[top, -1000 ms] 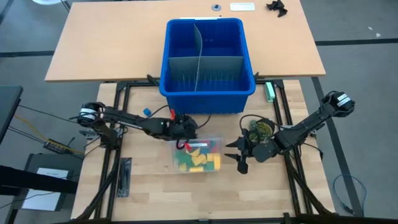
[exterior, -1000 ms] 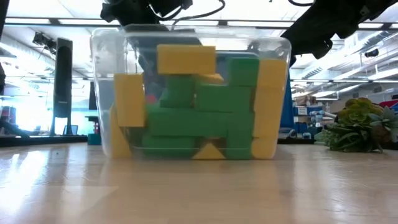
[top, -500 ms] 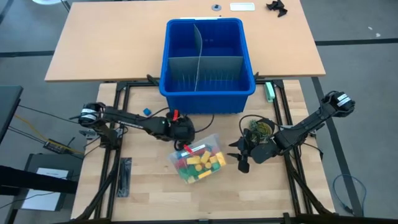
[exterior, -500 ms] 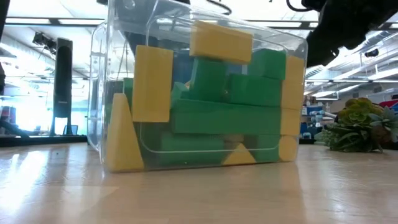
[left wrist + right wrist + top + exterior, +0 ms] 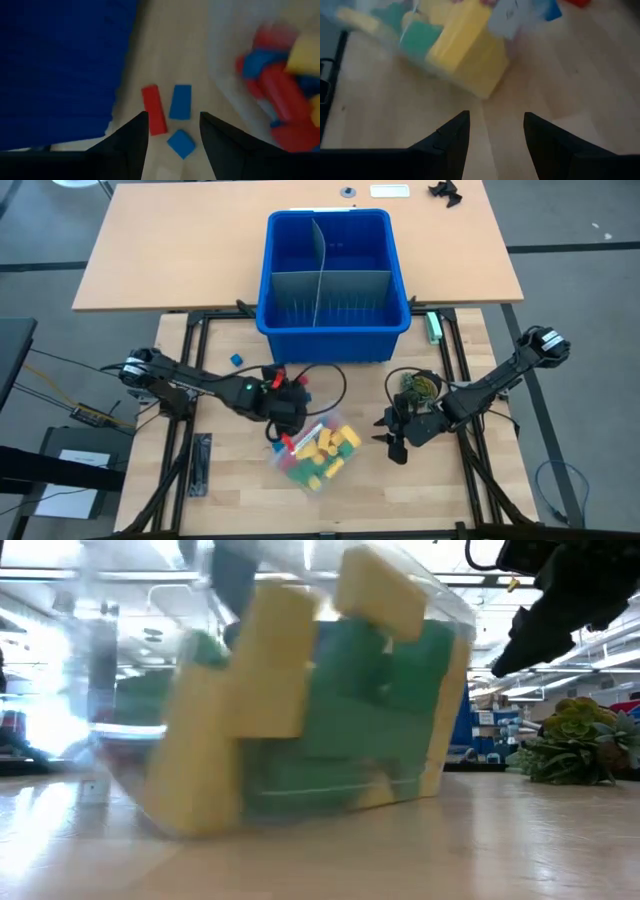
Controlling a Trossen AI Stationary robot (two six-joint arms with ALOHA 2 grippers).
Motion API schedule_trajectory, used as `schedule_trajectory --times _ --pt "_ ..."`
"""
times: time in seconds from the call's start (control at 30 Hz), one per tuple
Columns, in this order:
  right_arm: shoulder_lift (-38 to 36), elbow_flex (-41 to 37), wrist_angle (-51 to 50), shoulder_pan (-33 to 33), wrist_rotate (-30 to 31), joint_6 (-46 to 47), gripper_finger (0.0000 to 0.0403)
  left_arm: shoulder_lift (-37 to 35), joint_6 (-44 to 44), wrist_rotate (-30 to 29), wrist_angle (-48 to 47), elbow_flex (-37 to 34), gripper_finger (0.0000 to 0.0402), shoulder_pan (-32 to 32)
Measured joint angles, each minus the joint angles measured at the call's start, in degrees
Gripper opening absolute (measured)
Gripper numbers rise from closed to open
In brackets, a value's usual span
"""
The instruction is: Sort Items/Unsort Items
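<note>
The left gripper point(image 5: 283, 412), jaws apart, is against the clear plastic tub point(image 5: 312, 456) of red, yellow, green and blue toy blocks point(image 5: 325, 448) at mid surface, seemingly tipping it. Right gripper point(image 5: 392, 436) waits nearby, jaws apart. Next, probably emptying it near the big blue divided bin point(image 5: 335, 320).

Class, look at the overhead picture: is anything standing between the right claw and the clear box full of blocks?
Nothing visible does. The right claw hovers over the table just right of the clear box, and only bare wood lies between them. The right wrist view shows the same: open table up to the yellow blocks.
</note>
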Motion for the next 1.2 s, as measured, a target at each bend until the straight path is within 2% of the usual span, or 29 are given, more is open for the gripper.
schedule_trajectory --times 0.1,0.33,0.47,0.57,0.63,0.8,1.0,1.2 --pt "0.0 0.0 0.4 0.4 2.7 0.0 0.0187 -0.2 0.0 -4.6 -0.1 0.0 0.0186 -0.4" --pt "0.0 0.0 1.3 -0.1 3.9 -0.1 0.0187 -0.3 -0.2 -5.1 0.6 1.1 0.0186 -0.2" --pt "0.0 0.0 1.3 -0.1 3.9 -1.4 0.0187 -1.2 -2.5 -2.3 1.9 6.8 0.0186 -3.8" --pt "0.0 0.0 1.6 0.0 3.9 -1.6 0.0187 -1.0 -5.3 3.0 2.8 8.3 0.0186 -7.3" --pt "0.0 0.0 1.7 0.3 3.9 -1.6 0.0187 -0.8 -7.4 4.4 3.9 7.4 0.0186 -9.8" --pt "2.1 0.0 3.0 1.7 3.6 -2.2 0.0187 -0.8 -12.5 3.1 7.2 3.3 0.0186 -14.0" --pt "9.3 0.0 9.5 1.9 2.3 -7.4 0.0187 -1.1 -17.1 0.2 12.1 -3.0 0.0186 -14.5" --pt "13.5 0.0 14.0 0.0 3.0 -9.6 0.0187 -1.1 -19.5 -2.6 11.7 -5.2 0.0186 -14.5"
